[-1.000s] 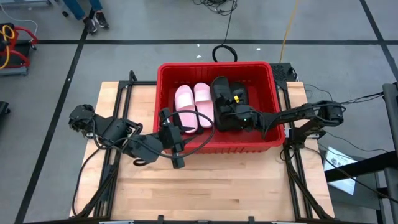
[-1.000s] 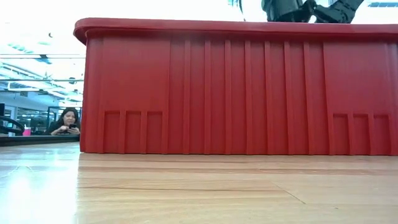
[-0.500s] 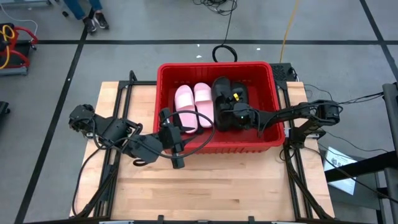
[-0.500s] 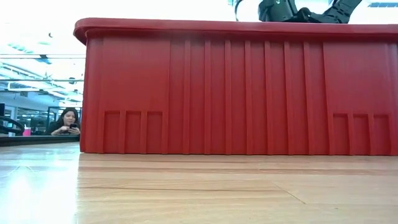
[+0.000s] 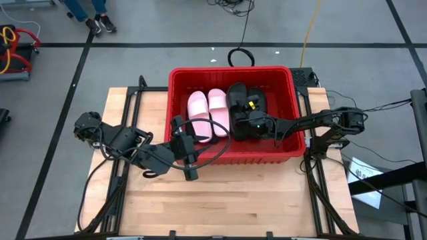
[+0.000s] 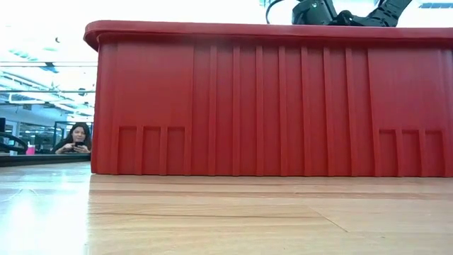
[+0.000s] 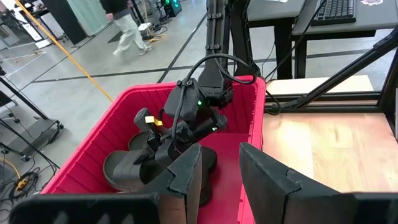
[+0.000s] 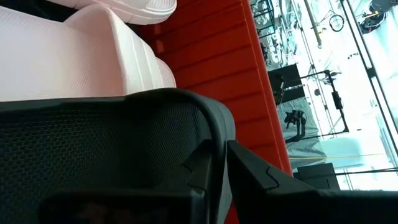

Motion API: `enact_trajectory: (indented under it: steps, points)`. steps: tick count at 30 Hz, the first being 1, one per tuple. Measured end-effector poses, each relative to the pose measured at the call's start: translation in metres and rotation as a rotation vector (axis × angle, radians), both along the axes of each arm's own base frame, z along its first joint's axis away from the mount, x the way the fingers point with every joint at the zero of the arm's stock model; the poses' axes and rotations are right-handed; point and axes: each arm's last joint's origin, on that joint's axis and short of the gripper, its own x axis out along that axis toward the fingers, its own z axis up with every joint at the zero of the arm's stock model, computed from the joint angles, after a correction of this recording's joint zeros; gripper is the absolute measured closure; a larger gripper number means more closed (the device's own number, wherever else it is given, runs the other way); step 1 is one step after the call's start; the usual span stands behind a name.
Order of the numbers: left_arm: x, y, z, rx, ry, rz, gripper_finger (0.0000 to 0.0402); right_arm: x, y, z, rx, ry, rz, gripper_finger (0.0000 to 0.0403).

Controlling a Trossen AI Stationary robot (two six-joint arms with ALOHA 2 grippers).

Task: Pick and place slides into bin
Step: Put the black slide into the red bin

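At the frame's centre, the right gripper point(image 5: 248, 125) has its fingers at a black slide's point(image 5: 241, 127) rim inside the red bin point(image 5: 230, 72); the left gripper point(image 5: 188, 143) waits beside it, fingers apart.

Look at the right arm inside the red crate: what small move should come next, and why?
Probably let go fully and lift clear. The right gripper is low inside the red crate, right against a black sandal lying beside the pink pair, so it seems already delivered.

Bright red bin point(image 5: 179, 110), two light pink slides point(image 5: 208, 114), black slides point(image 5: 244, 110), pale wood table point(image 5: 220, 197)
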Motion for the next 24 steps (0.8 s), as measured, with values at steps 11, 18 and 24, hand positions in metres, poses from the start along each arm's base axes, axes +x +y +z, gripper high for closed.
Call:
enact_trajectory:
  steps: [11, 18, 24]
  points:
    - [0.0, 0.0, 0.0, 0.0, 0.0, 0.0, 0.0289, 0.0, 0.0, 0.0, -0.003, 0.003, -0.001, 0.0338]
    - [0.0, 0.0, 0.0, -0.001, 0.0, 0.0, 0.0289, 0.0, 0.001, 0.0, -0.008, 0.005, -0.008, 0.0275]
    - [0.0, 0.0, 0.0, -0.001, 0.0, 0.0, 0.0289, -0.001, 0.012, 0.003, -0.087, 0.034, -0.142, 0.0237]
